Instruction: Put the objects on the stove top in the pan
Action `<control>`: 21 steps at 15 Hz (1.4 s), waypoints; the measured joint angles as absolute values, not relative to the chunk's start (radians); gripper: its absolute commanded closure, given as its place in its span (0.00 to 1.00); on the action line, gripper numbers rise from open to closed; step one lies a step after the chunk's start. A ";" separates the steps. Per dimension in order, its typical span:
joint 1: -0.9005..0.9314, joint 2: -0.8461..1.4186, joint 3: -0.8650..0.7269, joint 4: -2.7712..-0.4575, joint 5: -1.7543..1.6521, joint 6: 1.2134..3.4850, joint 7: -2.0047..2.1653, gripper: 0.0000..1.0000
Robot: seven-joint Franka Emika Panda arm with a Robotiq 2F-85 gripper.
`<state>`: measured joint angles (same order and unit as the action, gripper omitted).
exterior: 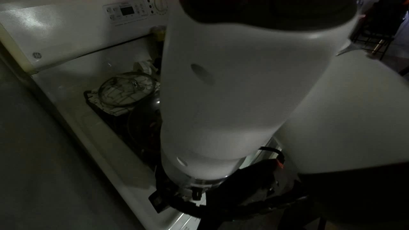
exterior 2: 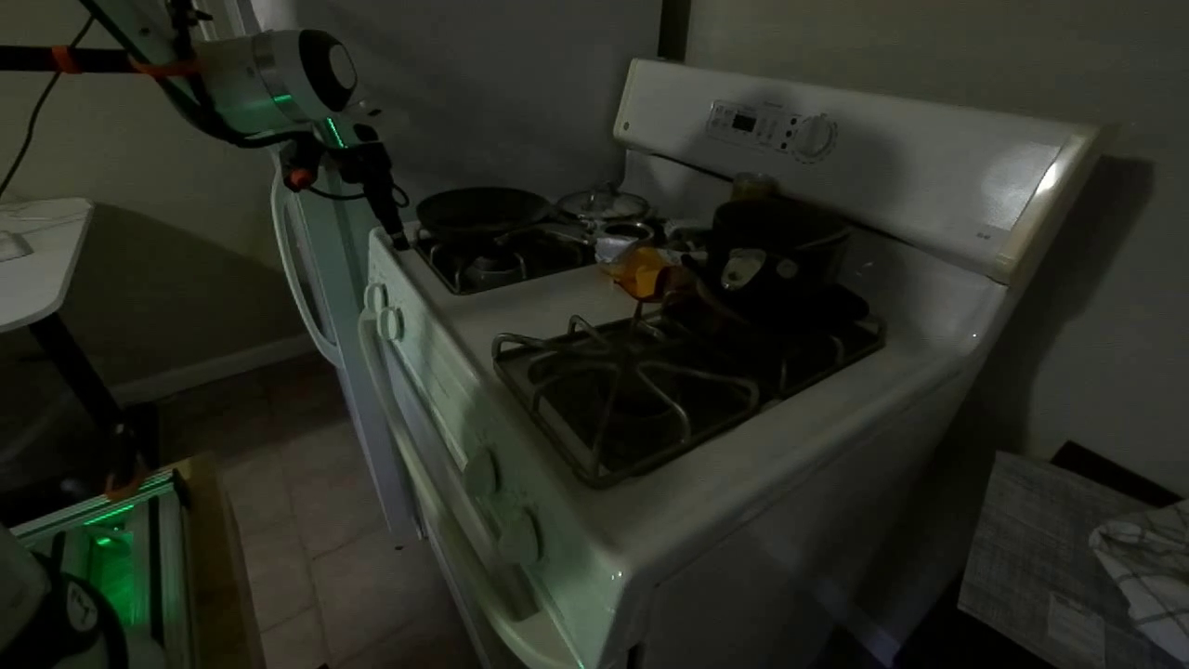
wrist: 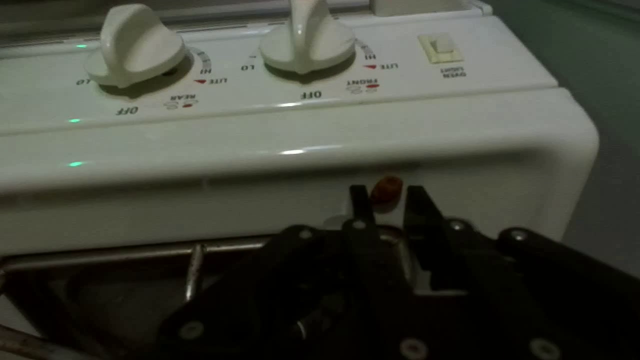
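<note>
A small reddish-orange object (wrist: 387, 190) shows at the front edge of the white stove top (wrist: 240, 142) in the wrist view. My gripper (wrist: 386, 196) is partly open, one fingertip on each side of it. The object is close to the left fingertip, and a thin gap shows on the right. In an exterior view the gripper (exterior 2: 401, 244) points down at the stove's front corner; the object cannot be made out there. In that view the large round dark pan (exterior 2: 483, 221) sits on the far grate beyond the gripper. It also shows in the other exterior view (exterior: 135, 127), partly hidden by the arm.
Knobs (wrist: 306, 45) line the stove's front. A glass lid (exterior 2: 604, 204), a silver dish (exterior 2: 622, 240), an orange item (exterior 2: 641, 271) and a taller dark pot (exterior 2: 780, 237) stand farther along. A bare burner grate (exterior 2: 650, 381) is at the near end.
</note>
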<state>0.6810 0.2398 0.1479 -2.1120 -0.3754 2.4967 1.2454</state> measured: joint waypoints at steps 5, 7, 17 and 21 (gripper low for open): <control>0.666 0.239 0.166 -2.111 -0.374 2.497 1.276 0.97; 0.657 0.237 0.176 -2.111 -0.370 2.497 1.278 0.97; 0.555 0.153 0.226 -2.135 -0.256 2.547 1.263 0.97; 0.503 0.120 0.265 -2.158 -0.154 2.636 1.208 0.97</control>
